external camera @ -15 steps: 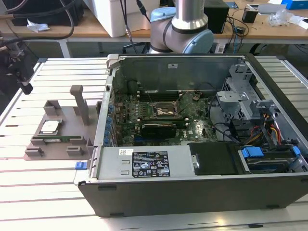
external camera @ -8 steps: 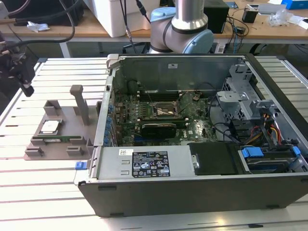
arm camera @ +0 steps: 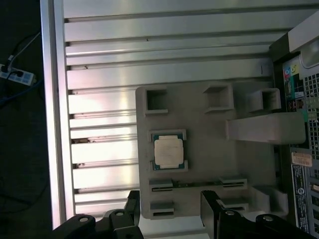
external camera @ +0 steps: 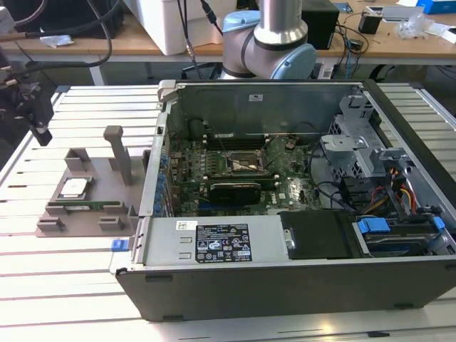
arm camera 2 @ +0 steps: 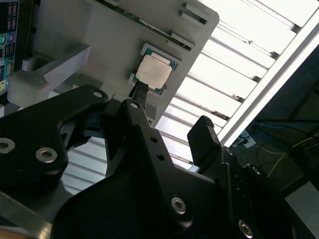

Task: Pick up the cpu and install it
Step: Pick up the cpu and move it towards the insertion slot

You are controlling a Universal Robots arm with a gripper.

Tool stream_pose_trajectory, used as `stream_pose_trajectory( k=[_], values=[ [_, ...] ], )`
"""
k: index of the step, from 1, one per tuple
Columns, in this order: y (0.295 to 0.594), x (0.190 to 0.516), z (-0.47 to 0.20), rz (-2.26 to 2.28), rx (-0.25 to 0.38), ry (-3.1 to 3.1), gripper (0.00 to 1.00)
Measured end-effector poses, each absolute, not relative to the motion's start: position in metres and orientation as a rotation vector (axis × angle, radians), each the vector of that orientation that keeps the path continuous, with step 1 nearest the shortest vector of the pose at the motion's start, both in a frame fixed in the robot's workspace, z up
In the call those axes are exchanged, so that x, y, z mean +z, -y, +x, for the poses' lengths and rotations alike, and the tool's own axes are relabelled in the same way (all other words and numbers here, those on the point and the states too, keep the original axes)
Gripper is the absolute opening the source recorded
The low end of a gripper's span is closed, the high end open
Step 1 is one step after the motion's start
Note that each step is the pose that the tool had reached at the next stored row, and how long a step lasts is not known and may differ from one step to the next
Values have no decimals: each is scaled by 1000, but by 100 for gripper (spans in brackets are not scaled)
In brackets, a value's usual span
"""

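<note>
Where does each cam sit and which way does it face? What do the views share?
Exterior view: off the arm, raised, angled down into the open case, tray at the exterior view's left; the arm shows behind the case.
First wrist view: on the wrist, straight down on the tray and cpu; open gripper in the foreground.
Second wrist view: on the wrist, slanting past the gripper at the cpu.
Shared: all three show the cpu lying in the tray; both wrist views show the gripper.

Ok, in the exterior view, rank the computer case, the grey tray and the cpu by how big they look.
1. computer case, by far the largest
2. grey tray
3. cpu, smallest, lying on the tray
</note>
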State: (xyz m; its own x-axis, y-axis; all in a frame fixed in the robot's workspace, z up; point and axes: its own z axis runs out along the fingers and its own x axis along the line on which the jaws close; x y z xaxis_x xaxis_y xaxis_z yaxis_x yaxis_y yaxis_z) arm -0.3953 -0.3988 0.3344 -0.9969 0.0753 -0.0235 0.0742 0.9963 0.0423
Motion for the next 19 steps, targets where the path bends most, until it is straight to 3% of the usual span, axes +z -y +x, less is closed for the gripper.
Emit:
stream_pose_trajectory(
  k=[19],
  values=[
    [399,316,-395,117,65,-3114,60]
  ],
)
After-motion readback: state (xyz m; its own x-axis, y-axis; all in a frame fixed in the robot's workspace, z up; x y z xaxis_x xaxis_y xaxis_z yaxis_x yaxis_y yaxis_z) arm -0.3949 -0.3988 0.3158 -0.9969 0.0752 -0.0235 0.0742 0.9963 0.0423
